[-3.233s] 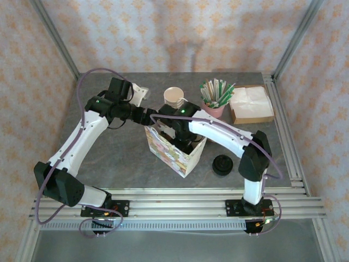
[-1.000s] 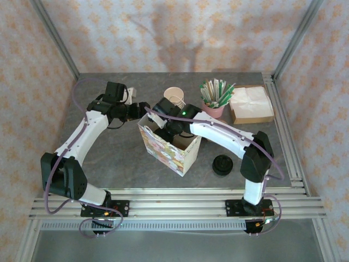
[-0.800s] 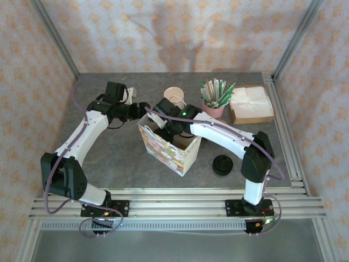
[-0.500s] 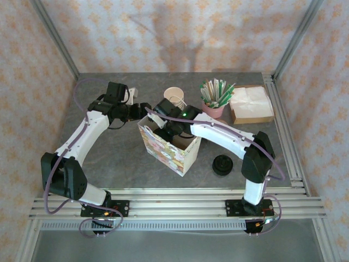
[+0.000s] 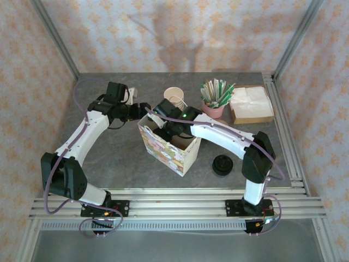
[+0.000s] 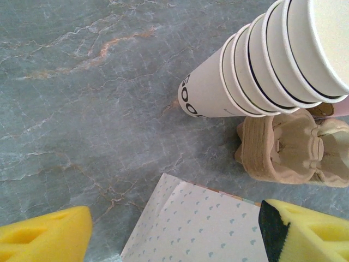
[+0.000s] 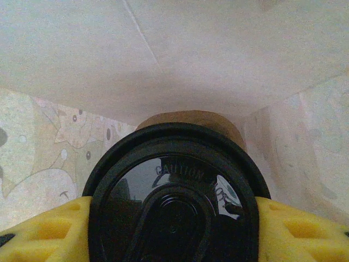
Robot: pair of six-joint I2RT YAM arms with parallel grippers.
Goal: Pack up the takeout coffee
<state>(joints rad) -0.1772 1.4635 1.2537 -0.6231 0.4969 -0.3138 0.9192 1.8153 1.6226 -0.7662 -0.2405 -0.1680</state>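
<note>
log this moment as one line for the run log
right gripper: shut on takeout coffee, inside paper bag | left gripper: open, at bag rim | status: coffee not yet released

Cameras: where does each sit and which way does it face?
Top external: above, behind the bases, looking down on both arms and grey table.
Left wrist: looking down between its yellow fingers at stacked lidless beige paper cups.
Right wrist: inside patterned paper bag, facing black-lidded beige paper cup between its fingers.
Shared: those cups, top and left wrist.
</note>
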